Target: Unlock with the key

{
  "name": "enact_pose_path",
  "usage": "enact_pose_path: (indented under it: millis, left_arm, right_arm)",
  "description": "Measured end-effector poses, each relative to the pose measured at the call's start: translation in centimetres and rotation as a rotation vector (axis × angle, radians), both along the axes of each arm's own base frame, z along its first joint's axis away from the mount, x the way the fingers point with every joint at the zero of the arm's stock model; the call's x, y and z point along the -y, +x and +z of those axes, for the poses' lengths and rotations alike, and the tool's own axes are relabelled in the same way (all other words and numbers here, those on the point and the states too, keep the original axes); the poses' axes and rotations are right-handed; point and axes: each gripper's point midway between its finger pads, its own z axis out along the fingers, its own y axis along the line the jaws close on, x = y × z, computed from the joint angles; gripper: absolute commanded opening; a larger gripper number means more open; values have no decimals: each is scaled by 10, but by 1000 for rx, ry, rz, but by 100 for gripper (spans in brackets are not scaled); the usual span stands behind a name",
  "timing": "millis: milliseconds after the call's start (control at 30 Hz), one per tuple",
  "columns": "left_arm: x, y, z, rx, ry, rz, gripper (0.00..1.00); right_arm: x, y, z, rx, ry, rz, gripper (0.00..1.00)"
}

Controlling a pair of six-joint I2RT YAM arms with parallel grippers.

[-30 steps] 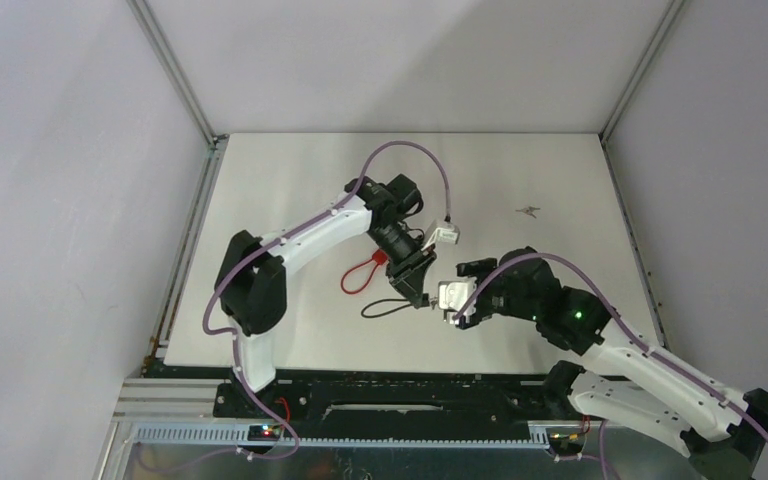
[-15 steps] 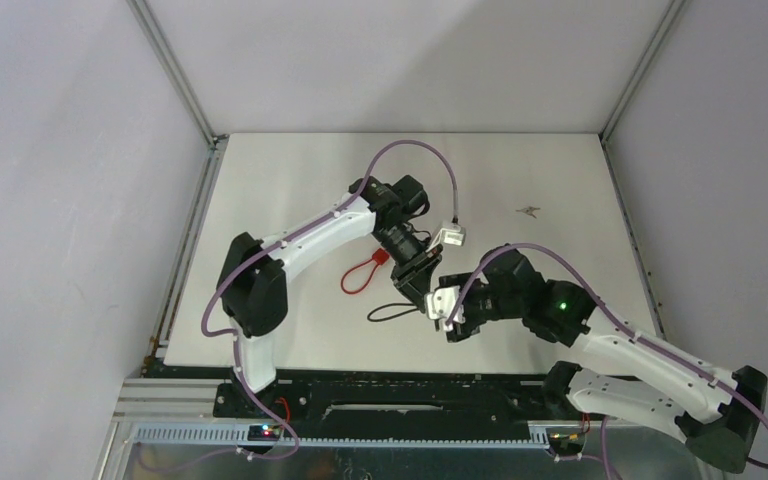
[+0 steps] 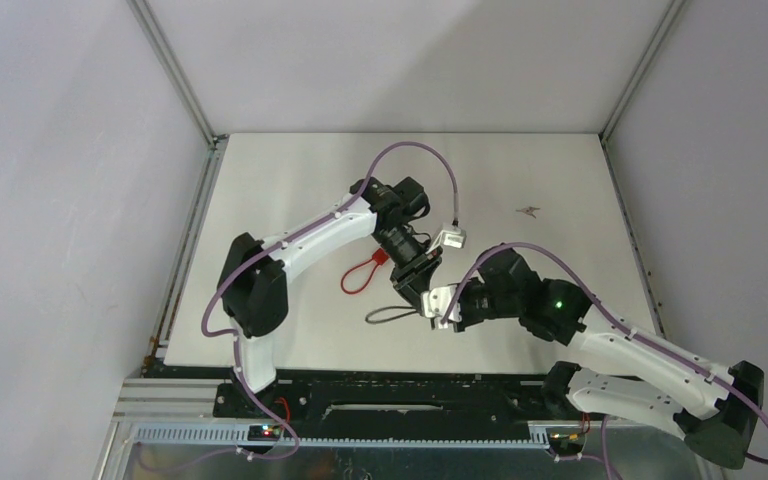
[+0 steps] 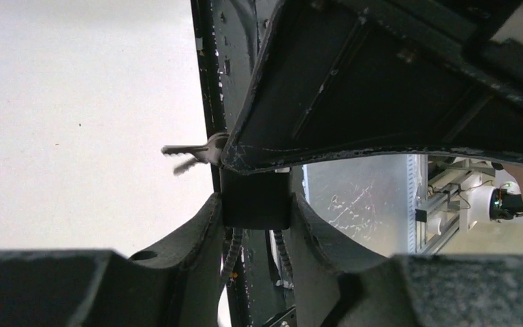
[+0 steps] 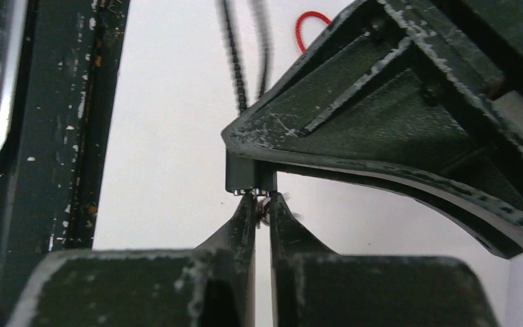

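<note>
In the top view, your left gripper [image 3: 415, 283] and right gripper [image 3: 447, 308] are sitting tip to tip at the frame's centre, with a black cable [image 3: 385, 315] trailing to the lower left.

In the left wrist view, the left one is clamping the lock [image 4: 255, 197] at lower centre. The spare keys are poking out leftward with their teeth bare, but I judge the working key is seated.

In the right wrist view, the right fingers [image 5: 244, 221] are pinching nearly closed just under the lock, seemingly on the key. Turning is remaining.

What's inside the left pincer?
A small black lock block, gripped, with spare silver metal keys sticking out just above it. The keyhole is covered by the right pincer.
</note>
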Motion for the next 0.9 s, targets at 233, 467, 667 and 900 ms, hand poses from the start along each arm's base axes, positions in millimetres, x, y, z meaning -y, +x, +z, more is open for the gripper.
enact_pose_path:
  millis: [233,467,667,900]
  left_arm:
    - [0,2,-1,13,-2,-2,0]
    - [5,6,-6,26,-33,1,0]
    - [12,19,-16,61,-94,15,0]
    - [19,38,-19,140,-133,32,0]
  right_arm:
    - [0,4,3,37,-11,-14,0]
    - [8,12,1,110,-45,-46,0]
    - [21,23,-8,218,-76,-83,0]
    - [55,43,-1,287,-76,-186,0]
